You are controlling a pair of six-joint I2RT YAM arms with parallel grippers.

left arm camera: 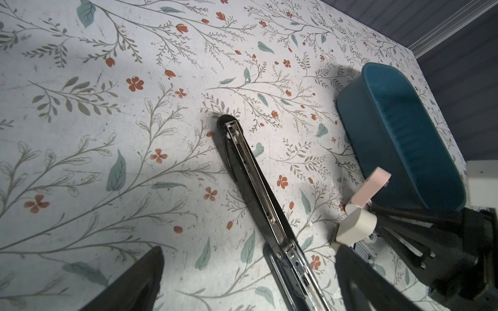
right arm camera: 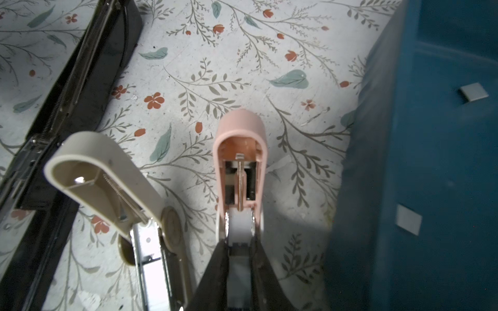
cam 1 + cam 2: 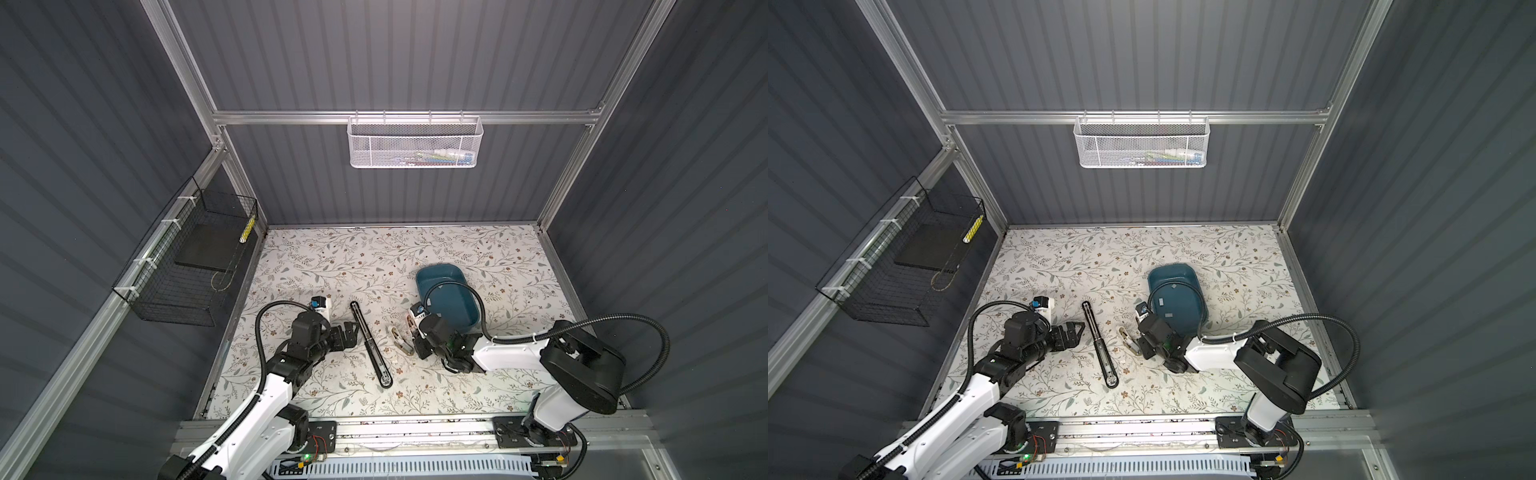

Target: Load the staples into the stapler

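Three staplers (image 2: 239,161), three staple strips (image 3: 1173,286)

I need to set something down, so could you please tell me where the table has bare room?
Bare: the far strip of table between the back wall and the teal bin; the near strip between the black stapler and the front rail. Crowded: the middle, where left gripper, black stapler, beige stapler, pink stapler, right gripper and bin sit close.
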